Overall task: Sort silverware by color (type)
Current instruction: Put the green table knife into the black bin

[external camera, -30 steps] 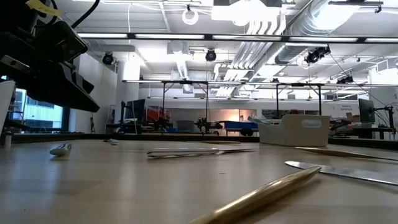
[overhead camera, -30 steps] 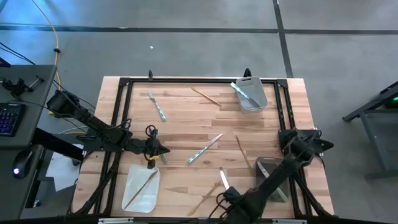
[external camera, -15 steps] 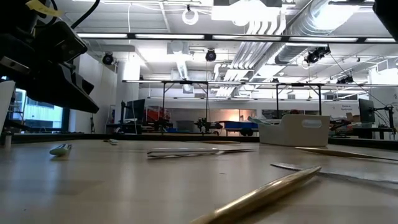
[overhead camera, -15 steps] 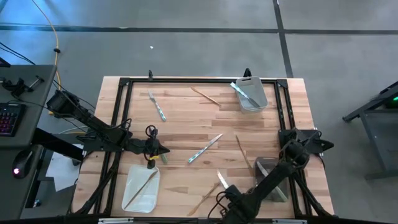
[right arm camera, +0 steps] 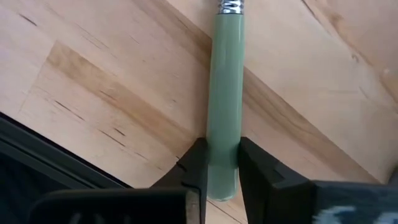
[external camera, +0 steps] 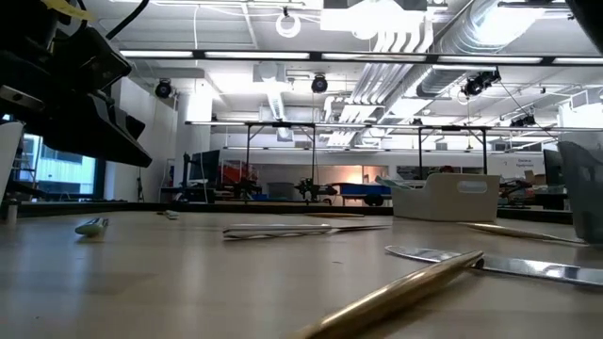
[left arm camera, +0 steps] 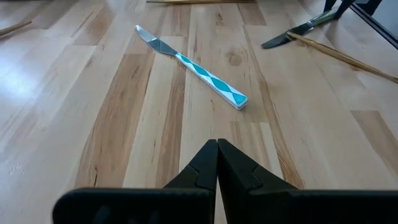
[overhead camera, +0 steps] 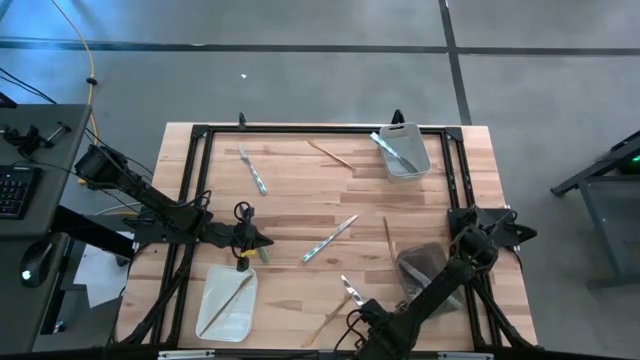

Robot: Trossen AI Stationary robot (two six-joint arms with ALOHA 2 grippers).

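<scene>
A pale-green-handled knife (overhead camera: 350, 292) lies near the table's front edge, and my right gripper (overhead camera: 362, 312) (right arm camera: 222, 149) points down, shut on its handle. The knife's silver blade (external camera: 443, 255) rests on the wood behind a gold piece (external camera: 396, 299). My left gripper (overhead camera: 268, 243) (left arm camera: 217, 146) waits shut over the table's left half with nothing in it. A light-blue-handled knife (left arm camera: 199, 68) (overhead camera: 330, 240) lies flat at mid-table. Another pale-green piece (overhead camera: 262, 254) lies by the left gripper. My right gripper pinches the knife's green handle near its free end (right arm camera: 225, 124) between its two fingers (right arm camera: 196, 168). The fingers come from above, pointing down, one on each long side of the handle. The blade end rests on the table.
A white tray (overhead camera: 215, 318) at the front left holds one gold piece. A grey bin (overhead camera: 412, 168) at the far right holds blue-handled pieces. A dark tray (overhead camera: 420, 265) sits beside the right arm. Gold pieces (overhead camera: 330, 153) (overhead camera: 390, 240) and a blue-handled fork (overhead camera: 253, 170) lie loose.
My right gripper has come down onto the green-handled knife. The knife has turned on the table, its blade swinging toward the left edge. The dark tray beside the right arm has shifted a little toward the table's middle. The left arm has kept still.
</scene>
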